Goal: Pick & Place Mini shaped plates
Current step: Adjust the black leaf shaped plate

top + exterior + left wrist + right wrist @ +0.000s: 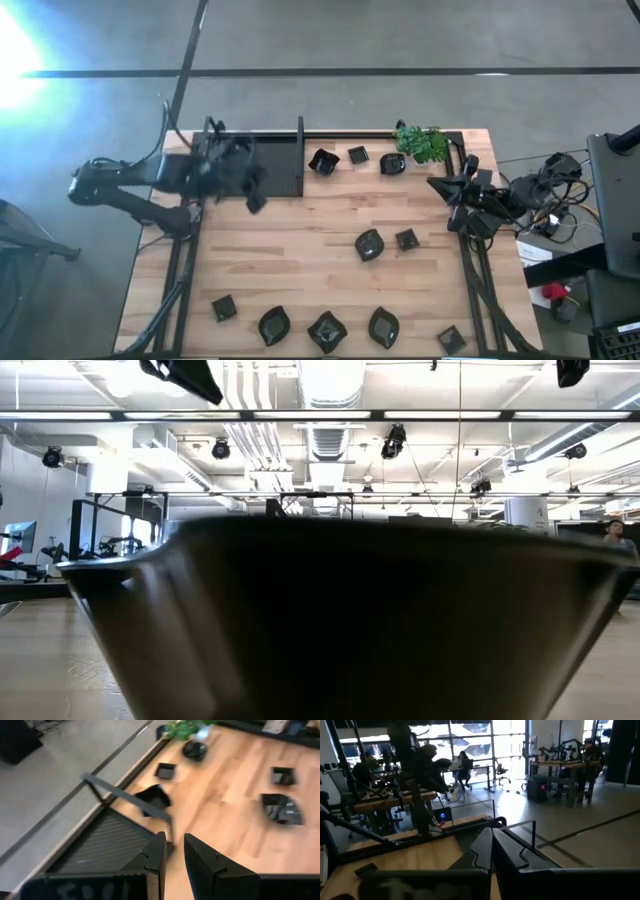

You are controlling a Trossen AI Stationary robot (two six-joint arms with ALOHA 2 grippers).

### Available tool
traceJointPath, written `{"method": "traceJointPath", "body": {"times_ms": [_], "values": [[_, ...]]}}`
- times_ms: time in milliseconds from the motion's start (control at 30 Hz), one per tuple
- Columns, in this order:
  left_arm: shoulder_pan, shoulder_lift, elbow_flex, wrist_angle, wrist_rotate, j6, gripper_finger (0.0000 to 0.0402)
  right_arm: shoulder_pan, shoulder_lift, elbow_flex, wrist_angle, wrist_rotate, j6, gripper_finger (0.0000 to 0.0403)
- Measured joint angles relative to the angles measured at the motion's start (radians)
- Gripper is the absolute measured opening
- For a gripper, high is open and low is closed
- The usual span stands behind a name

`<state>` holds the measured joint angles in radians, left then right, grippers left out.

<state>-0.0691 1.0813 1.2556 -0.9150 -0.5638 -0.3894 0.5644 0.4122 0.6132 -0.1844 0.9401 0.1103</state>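
Observation:
Several mini shaped plates, small glossy black dishes, lie on the wooden table: three at the far edge (322, 160) (358, 154) (392, 163), two in the middle (369, 244) (406, 239), and a row along the near edge (327, 330). My left gripper (255, 192) (174, 854) hangs above the right near corner of the black tray (270, 165), slanting down toward the table's right. Its fingers stand a little apart with nothing between them. My right gripper (450, 192) (492, 847) waits shut at the table's right edge, off the surface.
A green plant (422, 143) stands at the far right corner. The tray has a ribbed floor (100, 845) and a raised rail (125, 795). One dark plate (350, 620) sits right before the low camera and fills most of that view. Bare wood lies left of the middle plates.

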Motion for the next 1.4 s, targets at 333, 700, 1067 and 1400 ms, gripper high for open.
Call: {"method": "traceJointPath", "body": {"times_ms": [333,700,1067,1400], "values": [[-0.339,0.114,-0.001,0.002,-0.097,-0.272,0.0062,0.000,0.125,0.003,0.000,-0.208,0.051,0.0008],[-0.554,0.190,-0.007,-0.020,0.058,-0.441,0.0062,0.000,0.238,0.002,0.005,-0.318,0.133,0.0008],[-0.619,0.222,-0.020,-0.024,0.049,-0.522,0.0062,-0.014,0.443,0.002,-0.034,-0.365,0.495,0.0008],[-0.619,0.222,-0.020,-0.065,0.039,-0.522,0.0062,-0.155,0.646,0.002,-0.105,-0.633,0.895,0.0008]]}}
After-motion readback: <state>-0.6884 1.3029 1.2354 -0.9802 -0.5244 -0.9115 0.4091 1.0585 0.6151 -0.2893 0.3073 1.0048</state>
